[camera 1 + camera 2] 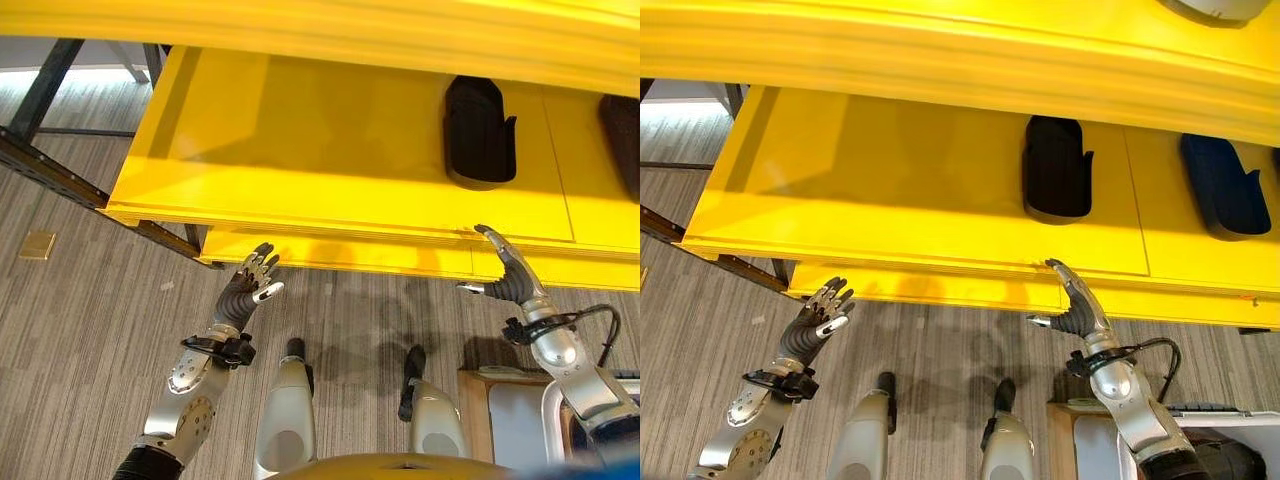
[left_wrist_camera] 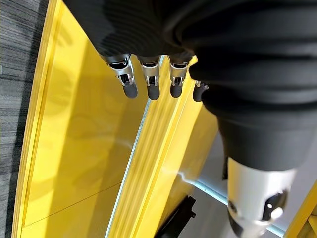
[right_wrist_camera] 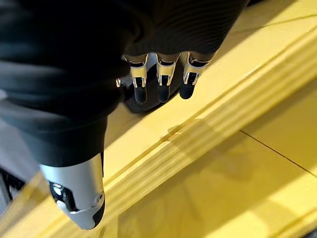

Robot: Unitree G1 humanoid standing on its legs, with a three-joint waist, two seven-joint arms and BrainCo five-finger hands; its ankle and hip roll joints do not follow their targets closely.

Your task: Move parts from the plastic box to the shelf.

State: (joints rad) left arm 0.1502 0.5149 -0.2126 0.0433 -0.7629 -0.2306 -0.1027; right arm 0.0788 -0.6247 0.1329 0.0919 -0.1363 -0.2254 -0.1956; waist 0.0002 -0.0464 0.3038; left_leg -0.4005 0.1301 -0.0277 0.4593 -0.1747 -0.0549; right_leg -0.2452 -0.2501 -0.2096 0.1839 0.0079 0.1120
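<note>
While both hands hang empty below yellow shelf (image 1: 300,140), step looks like gap between placements.
Left eye: left hand (image 1: 246,288) fingers loosely spread, holds nothing; black part (image 1: 478,132) lies on shelf.
Right eye: right hand (image 1: 1074,303) relaxed, empty, just under shelf edge; second dark part (image 1: 1223,185) on shelf; plastic box (image 1: 1200,440) probably pale thing at lower right.
Wrist views: fingers straight, nothing held.
Next: back to box, grasp another part.

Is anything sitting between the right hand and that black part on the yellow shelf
Nothing visible. The right hand is at the front edge of the yellow shelf, and bare shelf surface runs from there up to the black part. The hand is open and holds nothing.
</note>
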